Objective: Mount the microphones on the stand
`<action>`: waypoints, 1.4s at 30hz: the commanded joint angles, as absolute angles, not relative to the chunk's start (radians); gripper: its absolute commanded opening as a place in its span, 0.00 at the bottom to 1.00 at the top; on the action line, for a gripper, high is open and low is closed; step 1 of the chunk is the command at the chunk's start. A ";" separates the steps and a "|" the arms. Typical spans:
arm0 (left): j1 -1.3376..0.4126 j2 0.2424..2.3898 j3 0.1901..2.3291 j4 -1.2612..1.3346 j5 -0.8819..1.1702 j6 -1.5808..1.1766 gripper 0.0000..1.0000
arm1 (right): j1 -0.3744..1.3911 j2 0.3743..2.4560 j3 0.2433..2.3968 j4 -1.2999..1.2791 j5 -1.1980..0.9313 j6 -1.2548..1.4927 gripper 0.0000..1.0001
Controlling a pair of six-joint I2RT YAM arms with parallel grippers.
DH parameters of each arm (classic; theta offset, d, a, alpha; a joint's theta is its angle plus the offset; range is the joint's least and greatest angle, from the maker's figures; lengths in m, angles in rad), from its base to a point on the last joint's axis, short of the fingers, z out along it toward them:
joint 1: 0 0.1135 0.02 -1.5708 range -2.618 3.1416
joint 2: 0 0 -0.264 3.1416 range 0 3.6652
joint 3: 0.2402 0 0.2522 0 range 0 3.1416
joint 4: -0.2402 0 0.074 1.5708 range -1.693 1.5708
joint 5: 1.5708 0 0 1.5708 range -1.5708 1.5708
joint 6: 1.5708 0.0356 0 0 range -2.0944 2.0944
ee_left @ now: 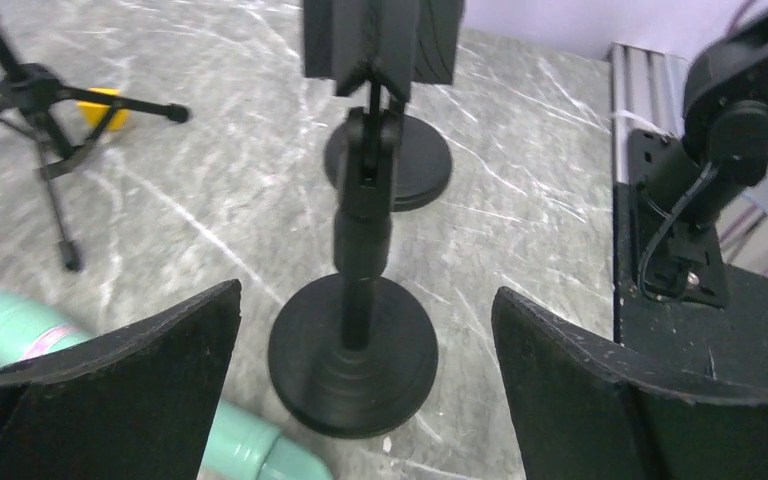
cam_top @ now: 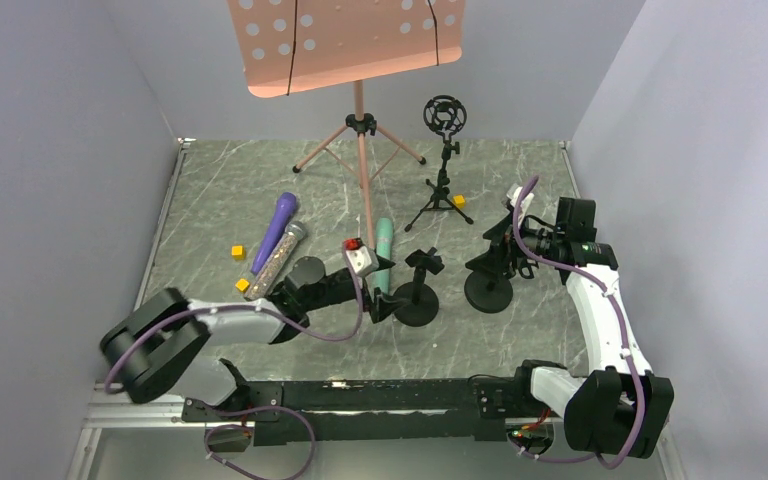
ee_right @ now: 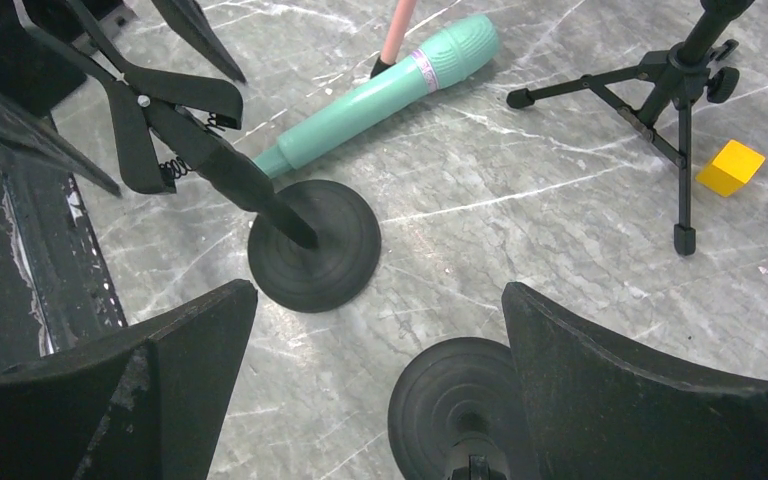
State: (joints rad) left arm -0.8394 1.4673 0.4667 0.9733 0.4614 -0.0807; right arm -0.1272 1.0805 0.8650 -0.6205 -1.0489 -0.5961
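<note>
Your left jaws stand wide open, with one dark finger (ee_left: 110,390) at each lower corner of the left wrist view. The left round-base stand (ee_left: 353,355) rises in the gap between them and touches neither. Your right jaws are spread just as wide, with the fingers (ee_right: 660,390) at the lower corners of the right wrist view. They hang above the right round-base stand (ee_right: 460,410), whose base shows at the bottom centre of that frame. Neither pair holds anything.

All three microphones lie flat on the desk (cam_top: 520,180). The mint green microphone (ee_right: 380,95) is near the centre of the top view, its wider end toward the top of the frame. That end is close to one foot of the pink music stand (cam_top: 345,40), and its narrow end is just beside the left stand's base. The purple microphone (cam_top: 275,230) and the glittery silver microphone (cam_top: 280,255) lie side by side left of centre, slanting up to the right, well apart from both round-base stands.

Above centre in the top view, the black shock mount (cam_top: 447,113) sits on its small tripod (cam_top: 440,195). One yellow cube (cam_top: 458,201) is just right of the tripod's legs. Two more lie near the lower ends of the purple and silver microphones.
</note>
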 commanded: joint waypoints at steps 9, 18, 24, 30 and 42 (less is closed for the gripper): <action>-0.741 1.249 0.659 0.051 0.018 -0.585 0.99 | -0.124 1.057 0.873 -0.520 -1.002 -0.534 1.00; -0.773 1.532 0.963 -0.243 -0.135 -0.747 0.95 | -0.124 1.065 0.867 -0.487 -0.968 -0.484 1.00; -0.823 1.781 1.242 -0.441 -0.210 -0.704 0.89 | -0.124 1.064 0.870 -0.491 -0.959 -0.488 1.00; -0.845 1.914 1.371 -0.552 -0.281 -0.675 0.66 | -0.124 1.056 0.870 -0.491 -0.958 -0.488 1.00; -0.867 2.027 1.454 -0.612 -0.321 -0.649 0.50 | -0.124 1.058 0.871 -0.494 -0.963 -0.488 1.00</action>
